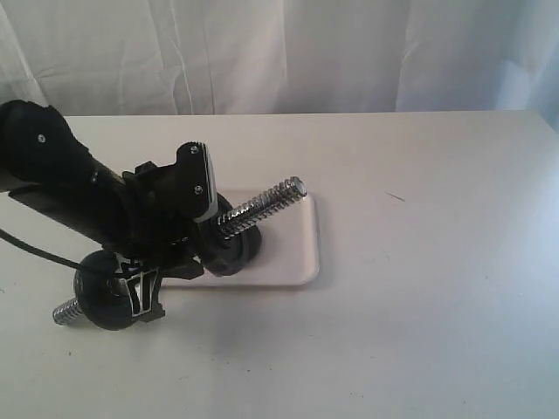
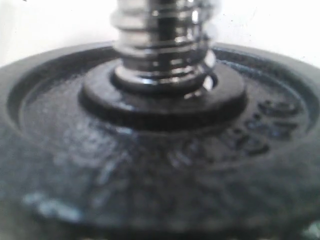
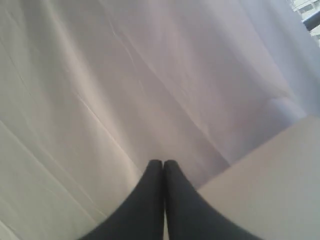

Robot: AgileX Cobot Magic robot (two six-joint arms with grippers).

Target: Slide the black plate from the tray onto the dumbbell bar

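Observation:
The black plate stands on edge over the white tray, with the chrome dumbbell bar passing through its centre hole. My left gripper reaches in from the left and looks shut on the dumbbell's handle. In the left wrist view the black plate fills the picture, and the threaded dumbbell bar rises out of its raised ring. The fingers themselves are hidden there. My right gripper is shut on nothing, faces the white curtain, and is out of the exterior view.
A second black disc sits on the bar near its other threaded end, off the tray at the front left. The left arm lies across the table's left side. A white curtain hangs behind the table.

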